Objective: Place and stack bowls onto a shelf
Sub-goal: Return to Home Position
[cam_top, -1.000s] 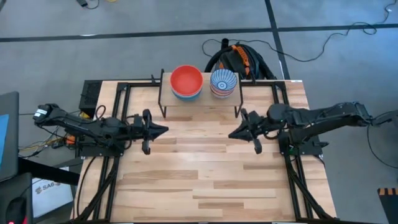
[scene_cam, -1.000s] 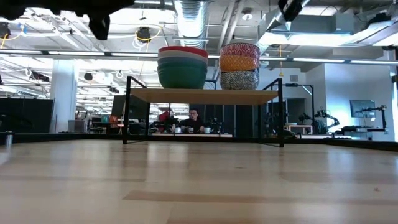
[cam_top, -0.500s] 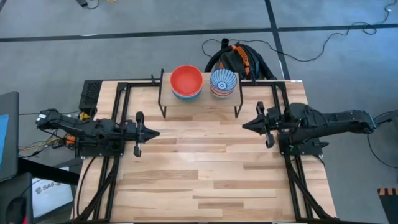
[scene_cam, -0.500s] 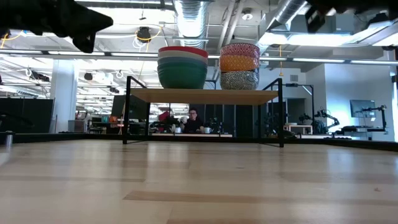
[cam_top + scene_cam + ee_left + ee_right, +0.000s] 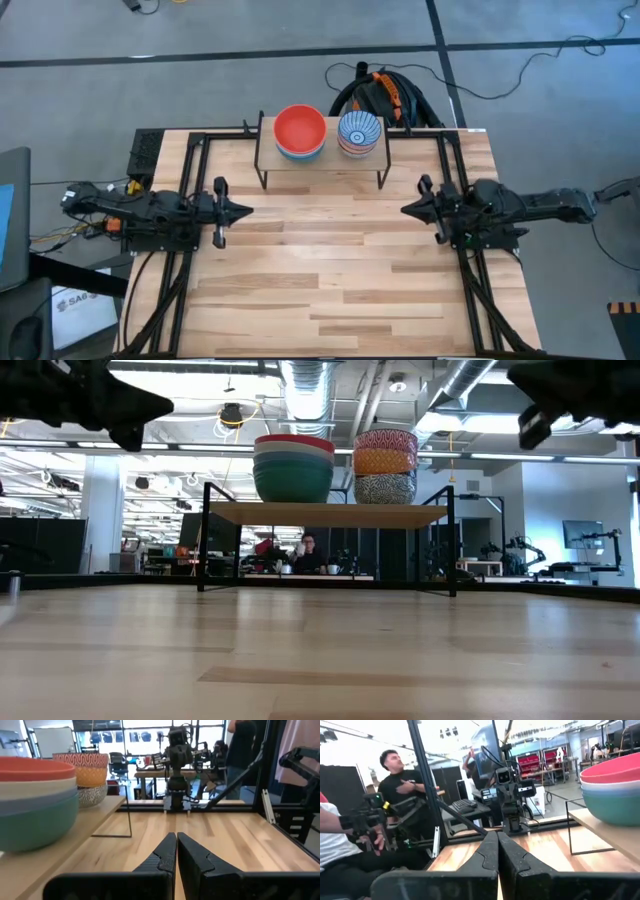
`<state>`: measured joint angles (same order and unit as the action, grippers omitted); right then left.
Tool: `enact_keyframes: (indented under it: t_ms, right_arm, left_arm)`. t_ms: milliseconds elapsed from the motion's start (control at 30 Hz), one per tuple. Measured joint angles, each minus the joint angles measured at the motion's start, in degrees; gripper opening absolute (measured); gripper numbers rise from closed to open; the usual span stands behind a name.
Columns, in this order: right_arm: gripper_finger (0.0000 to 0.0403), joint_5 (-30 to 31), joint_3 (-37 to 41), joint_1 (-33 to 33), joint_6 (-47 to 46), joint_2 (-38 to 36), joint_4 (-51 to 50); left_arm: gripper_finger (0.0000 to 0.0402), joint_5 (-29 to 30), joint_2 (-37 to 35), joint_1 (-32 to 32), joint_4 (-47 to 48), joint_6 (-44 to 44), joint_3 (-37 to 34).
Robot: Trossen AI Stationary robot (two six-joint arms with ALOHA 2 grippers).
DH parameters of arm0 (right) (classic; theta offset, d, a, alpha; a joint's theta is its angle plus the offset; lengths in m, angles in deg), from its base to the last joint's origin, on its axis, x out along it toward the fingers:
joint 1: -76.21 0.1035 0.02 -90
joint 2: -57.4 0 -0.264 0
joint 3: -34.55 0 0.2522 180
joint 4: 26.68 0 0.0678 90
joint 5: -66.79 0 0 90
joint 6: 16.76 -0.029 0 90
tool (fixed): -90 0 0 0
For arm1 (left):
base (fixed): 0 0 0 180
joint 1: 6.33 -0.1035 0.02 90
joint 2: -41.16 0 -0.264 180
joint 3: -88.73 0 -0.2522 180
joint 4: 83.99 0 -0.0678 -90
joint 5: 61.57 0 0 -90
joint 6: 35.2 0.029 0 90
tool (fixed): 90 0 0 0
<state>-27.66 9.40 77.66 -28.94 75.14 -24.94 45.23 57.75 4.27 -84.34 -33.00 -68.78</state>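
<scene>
Two stacks of bowls stand on the shelf's wooden top board at the table's far middle. The left stack has a red bowl on top, then pale and teal bowls. The right stack has a pink patterned bowl over a yellow one and a dark patterned one; from above a blue-white striped inside shows. My left gripper is shut and empty, above the table's left side. My right gripper is shut and empty, above the right side.
The shelf stands on thin black legs on the wooden tabletop. Black frame rails run along both table sides. People are in the room beyond the table.
Both arms have drawn back from the shelf: my left gripper toward the table's left edge, my right gripper toward the right edge. Both have lowered a little in the low view. The bowl stacks have stayed where they were.
</scene>
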Motion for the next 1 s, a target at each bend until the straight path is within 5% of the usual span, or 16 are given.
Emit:
enact_keyframes:
  t_ms: [400, 633, 1000]
  right_arm:
    - [0.0019, -0.2, 8.21, 0.06, 0.12, -17.73, -4.55]
    - [0.002, -0.31, 10.9, -0.04, -1.31, -17.6, -5.48]
    - [0.0025, -0.31, 10.94, -0.04, 1.46, -17.64, -3.68]
  left_arm:
    - [0.0, 0.18, -10.31, 0.02, 0.26, -3.42, -7.27]
    - [0.0, -0.3, -16.69, 0.02, 3.77, -2.15, -7.96]
    - [0.0, -5.57, -16.34, -2.96, 10.28, -4.14, -8.13]
